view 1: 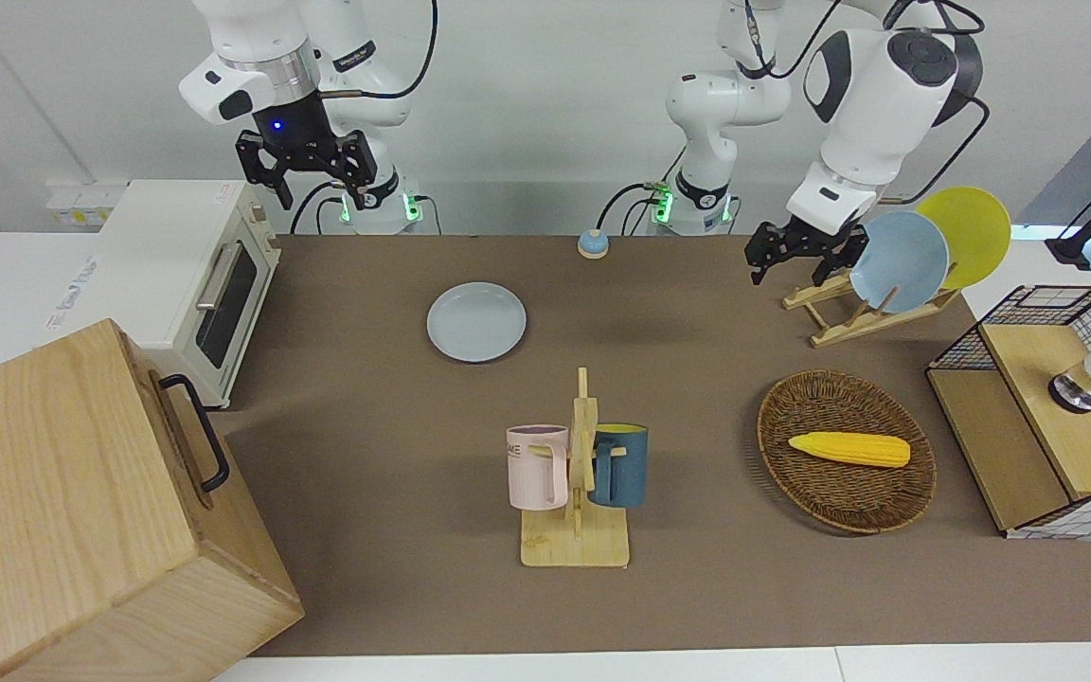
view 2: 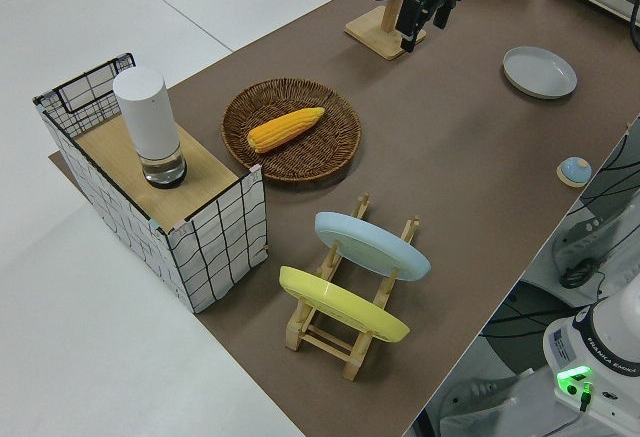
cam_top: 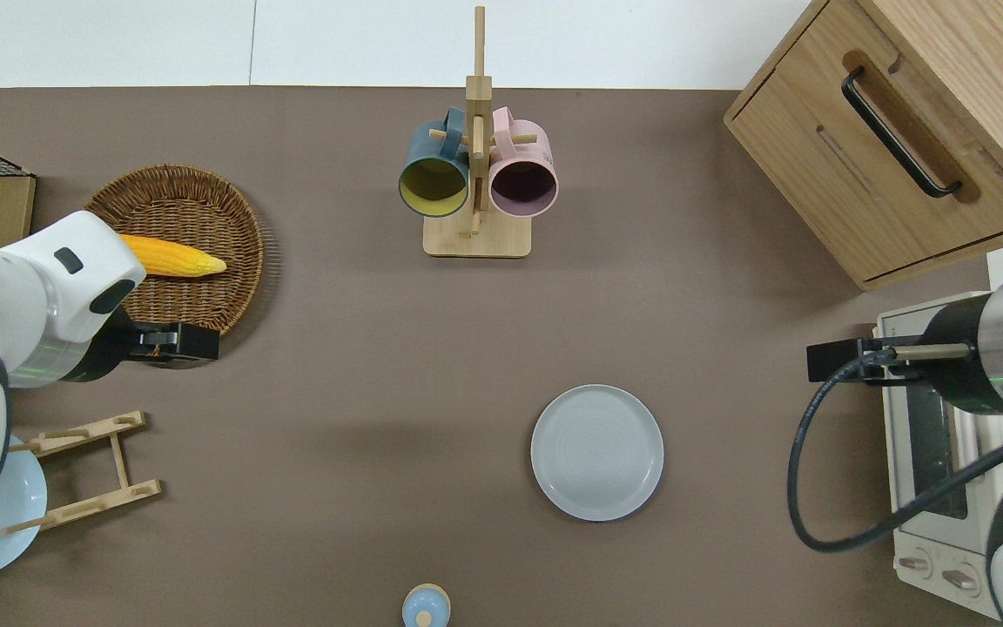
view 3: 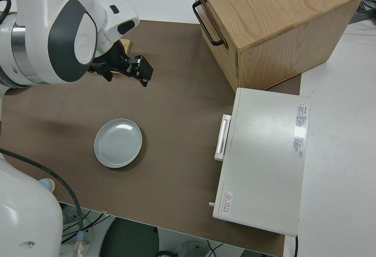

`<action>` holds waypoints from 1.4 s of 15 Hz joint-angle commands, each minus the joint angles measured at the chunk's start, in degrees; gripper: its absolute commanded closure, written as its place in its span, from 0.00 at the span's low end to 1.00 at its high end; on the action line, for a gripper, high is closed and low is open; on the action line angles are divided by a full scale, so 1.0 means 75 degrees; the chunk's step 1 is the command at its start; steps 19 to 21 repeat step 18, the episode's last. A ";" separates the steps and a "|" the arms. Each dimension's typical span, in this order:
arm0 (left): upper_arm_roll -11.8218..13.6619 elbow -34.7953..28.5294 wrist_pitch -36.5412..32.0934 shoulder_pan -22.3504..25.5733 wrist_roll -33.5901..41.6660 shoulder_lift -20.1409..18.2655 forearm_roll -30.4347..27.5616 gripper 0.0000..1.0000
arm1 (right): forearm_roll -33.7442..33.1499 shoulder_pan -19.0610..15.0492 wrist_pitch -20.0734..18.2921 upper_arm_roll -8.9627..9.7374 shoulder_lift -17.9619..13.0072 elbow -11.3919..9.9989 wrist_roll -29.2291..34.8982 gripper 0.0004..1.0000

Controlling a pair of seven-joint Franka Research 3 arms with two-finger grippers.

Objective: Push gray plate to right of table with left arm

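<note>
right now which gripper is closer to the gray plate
Right. The right gripper is up beside the gray plate, toward the toaster oven's end; the left gripper hangs by the basket's edge, farther off.

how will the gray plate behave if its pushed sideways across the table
The gray plate lies flat on the matte table, so it should probably slide rather than tip or roll. Its low rim gives a finger little to catch, so an off-centre push may spin it. It looks rigid.

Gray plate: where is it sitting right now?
The gray plate lies flat on the table, toward the right arm's end, nearer the robots than the mug rack, beside the toaster oven.
</note>
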 commanded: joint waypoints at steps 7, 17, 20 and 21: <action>-0.0182 0.1022 -0.0857 0.0479 0.0336 -0.0012 0.0170 0.01 | 0.0165 -0.0221 0.0002 0.0122 -0.0210 -0.0208 0.0078 0.00; -0.0029 0.1105 -0.0845 0.0503 0.0313 0.0000 0.0182 0.01 | 0.0165 -0.0221 0.0002 0.0122 -0.0210 -0.0208 0.0078 0.00; -0.0041 0.1105 -0.0845 0.0514 0.0313 0.0000 0.0182 0.01 | 0.0165 -0.0221 0.0002 0.0122 -0.0210 -0.0208 0.0078 0.00; -0.0041 0.1105 -0.0845 0.0514 0.0313 0.0000 0.0182 0.01 | 0.0165 -0.0221 0.0002 0.0122 -0.0210 -0.0208 0.0078 0.00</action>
